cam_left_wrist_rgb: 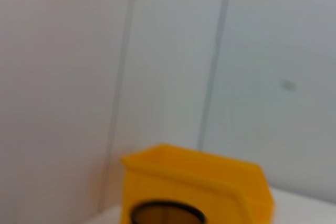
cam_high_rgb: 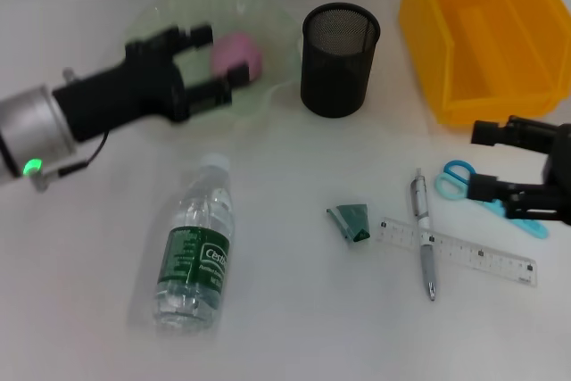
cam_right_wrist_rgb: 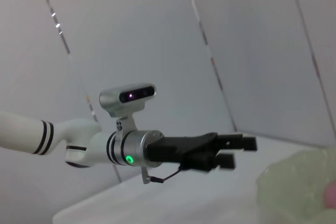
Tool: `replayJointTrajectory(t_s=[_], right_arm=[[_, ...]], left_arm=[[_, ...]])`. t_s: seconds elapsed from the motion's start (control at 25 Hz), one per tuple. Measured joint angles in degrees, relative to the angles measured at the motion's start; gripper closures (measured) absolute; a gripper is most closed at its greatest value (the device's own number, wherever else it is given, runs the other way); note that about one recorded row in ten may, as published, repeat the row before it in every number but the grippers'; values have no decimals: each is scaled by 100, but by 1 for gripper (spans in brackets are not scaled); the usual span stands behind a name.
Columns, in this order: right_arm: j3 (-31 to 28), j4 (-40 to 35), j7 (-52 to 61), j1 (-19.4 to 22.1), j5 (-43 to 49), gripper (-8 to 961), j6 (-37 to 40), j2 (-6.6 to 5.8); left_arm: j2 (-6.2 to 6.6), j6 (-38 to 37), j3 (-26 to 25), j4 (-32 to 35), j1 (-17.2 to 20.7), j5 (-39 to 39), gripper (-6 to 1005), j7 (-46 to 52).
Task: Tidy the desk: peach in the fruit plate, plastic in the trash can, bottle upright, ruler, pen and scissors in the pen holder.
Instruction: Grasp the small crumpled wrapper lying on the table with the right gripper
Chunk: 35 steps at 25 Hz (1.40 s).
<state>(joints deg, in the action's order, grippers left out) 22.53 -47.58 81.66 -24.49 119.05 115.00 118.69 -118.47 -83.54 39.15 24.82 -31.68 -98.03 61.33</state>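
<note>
The pink peach (cam_high_rgb: 239,55) lies in the pale green fruit plate (cam_high_rgb: 277,20), and a sliver of the peach (cam_right_wrist_rgb: 331,195) shows in the right wrist view. My left gripper (cam_high_rgb: 224,57) hovers open over the plate, its fingertips well above and short of the peach. The clear bottle (cam_high_rgb: 196,252) lies on its side at the front left. A green plastic scrap (cam_high_rgb: 351,221), a pen (cam_high_rgb: 424,236) and a clear ruler (cam_high_rgb: 459,252) lie at centre right. My right gripper (cam_high_rgb: 484,160) is open beside the blue scissors (cam_high_rgb: 457,181).
The black mesh pen holder (cam_high_rgb: 339,58) stands right of the plate. The yellow bin (cam_high_rgb: 486,28) sits at the back right. The left wrist view shows the yellow bin (cam_left_wrist_rgb: 194,187) and the pen holder's rim (cam_left_wrist_rgb: 167,214). The right wrist view shows the left gripper (cam_right_wrist_rgb: 239,152) near the plate (cam_right_wrist_rgb: 299,182).
</note>
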Motion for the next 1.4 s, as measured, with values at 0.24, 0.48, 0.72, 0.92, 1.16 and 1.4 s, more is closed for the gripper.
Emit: replayJointTrajectory(t_s=[0.24,0.48,0.72,0.92,1.16,1.4], right_arm=[[903,-2100,2361,-137,345,122,137,25],[2753,-3754,4468,-585,1384,122,-245,31],[4746,-3515,5865,-1158,2062,122,-1121,45],[5930,-3202,6321,-1256,2385,121,-1939,51],[6480,-2735,6602,-1416,2400,121,-2449,70],[6791,-2324,6656,-1500,2370,121,-2851,83]], left_arm=[[-9,-220,658,368,564,27,192,-155],[-14,-545,768,488,1109,39,193,-246],[-15,-529,789,466,1186,40,193,-249],[-13,-527,795,468,1184,40,194,-250],[-7,-517,803,486,1156,39,193,-238],[-15,-507,805,487,1127,39,194,-229]])
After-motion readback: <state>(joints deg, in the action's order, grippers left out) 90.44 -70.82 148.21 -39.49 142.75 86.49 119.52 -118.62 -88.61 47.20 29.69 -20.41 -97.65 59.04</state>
